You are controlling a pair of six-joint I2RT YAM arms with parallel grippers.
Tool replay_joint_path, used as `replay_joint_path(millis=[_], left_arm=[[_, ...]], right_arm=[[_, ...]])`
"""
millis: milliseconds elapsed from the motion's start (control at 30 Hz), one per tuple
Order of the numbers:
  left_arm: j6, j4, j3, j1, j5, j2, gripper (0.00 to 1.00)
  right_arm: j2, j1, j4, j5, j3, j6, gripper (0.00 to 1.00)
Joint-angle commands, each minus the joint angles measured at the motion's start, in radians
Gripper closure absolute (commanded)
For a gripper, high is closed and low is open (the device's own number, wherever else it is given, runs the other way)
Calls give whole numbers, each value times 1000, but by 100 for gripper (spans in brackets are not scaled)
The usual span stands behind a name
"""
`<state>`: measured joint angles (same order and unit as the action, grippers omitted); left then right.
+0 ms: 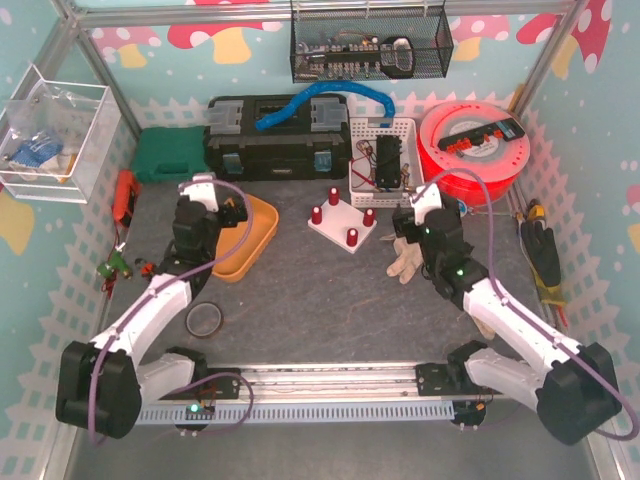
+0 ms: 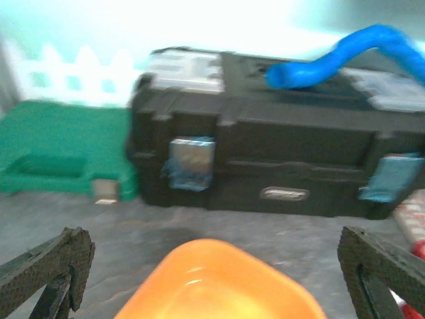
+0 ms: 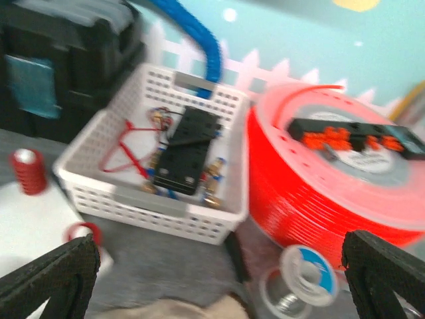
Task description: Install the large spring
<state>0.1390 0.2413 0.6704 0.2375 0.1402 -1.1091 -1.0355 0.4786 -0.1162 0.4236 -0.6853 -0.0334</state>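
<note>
Grey table [image 1: 330,290] inside mushroom-papered walls [image 1: 250,30]; left gripper [image 2: 212,279] and right gripper [image 3: 219,279] gape wide, empty.

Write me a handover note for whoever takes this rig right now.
Left gripper: open, empty, at the orange tray.
Right gripper: open, empty, facing the white basket and red spool.
Things: four red springs stand on the white plate, mid-table.
Done: springs appear placed; which one is the large one I cannot tell.
Left: confirm its seating, then probably pull the arms back.
</note>
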Motion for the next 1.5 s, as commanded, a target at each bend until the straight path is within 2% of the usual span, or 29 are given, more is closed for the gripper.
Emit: replay_joint_path(millis=[0,167,267,367,533,667,833,933,1033,1167,1467], left_arm=[[-31,251,-145,-14,273,-10,1],[-64,448,-287,-111,80,-60,1],[-95,596,-355,-123,15,-109,1],[-135,653,-362,-129,-102,-167,1],[-134,772,-370,-139,-131,-284,1],[-121,827,-355,-157,-142,-353,1],[-90,950,-408,-175,-123,-384,1],[-72,1060,-453,-185,-114,-416,1],[-75,1026,-441,-187,-126,-413,1],[-76,1036,-444,-187,-127,-416,1],[-75,1034,-440,-186,-126,-421,1]], right_arm=[[77,-63,-324,112,149,117,1],[66,-177,-369,52,253,102,1],[30,-260,-428,-37,309,82,2],[-29,-339,-506,-93,358,59,1],[-176,-437,-739,-222,405,17,1],[-320,-456,-871,-252,376,6,2],[-449,-473,-974,-292,371,-2,1],[-441,-482,-1006,-328,396,-3,1],[-439,-503,-1042,-375,419,-7,1],[-479,-506,-1212,-415,490,6,1],[-477,-505,-1182,-399,480,5,1]])
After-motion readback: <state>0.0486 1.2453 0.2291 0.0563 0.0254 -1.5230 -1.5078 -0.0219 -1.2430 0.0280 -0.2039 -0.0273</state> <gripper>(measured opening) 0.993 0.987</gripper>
